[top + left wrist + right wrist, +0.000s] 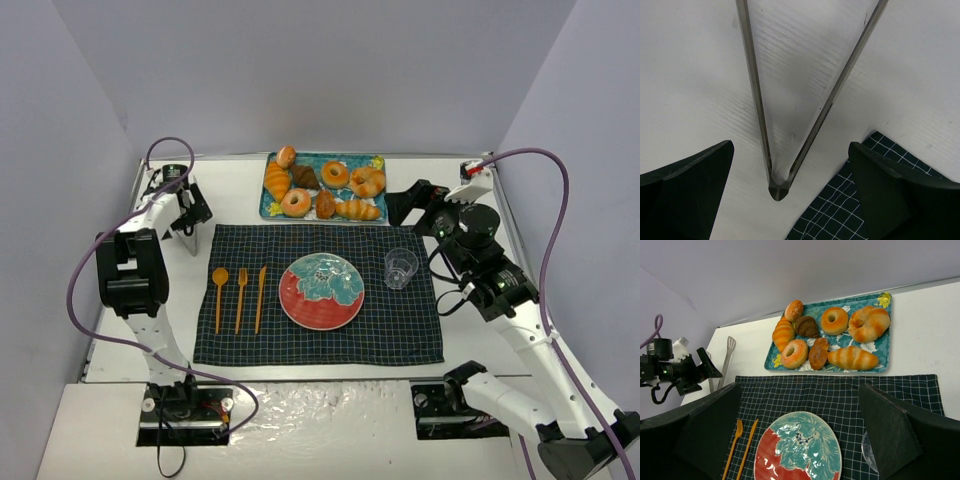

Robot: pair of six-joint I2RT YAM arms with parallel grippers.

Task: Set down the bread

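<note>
The left gripper (pixel 790 150) is spread wide with nothing in its grasp; its two dark fingers (pixel 687 190) hang either side of the hinged end of a pair of metal tongs (pixel 779 191) lying on the white table (pixel 685 65), and I can't tell whether they touch it. This is at the far left corner of the dark checked placemat (pixel 400 330). The right gripper (pixel 405 205) is also released, fingers apart and empty, out past the mat's far right corner, just right of the teal tray (pixel 879 347) and turned towards it.

The bread (pixel 296 203), a small golden-orange ring with a paler inner rim, sits on the tray at its near left, just beside a striped croissant (pixel 276 182) and a dark brown pastry (pixel 325 204), apart from both grippers. On the mat lie an orange spoon (pixel 220 295), fork (pixel 241 295) and knife (pixel 261 295), then a red and teal plate (pixel 321 291) with nothing on it, then a clear cup (pixel 400 268) on the right
</note>
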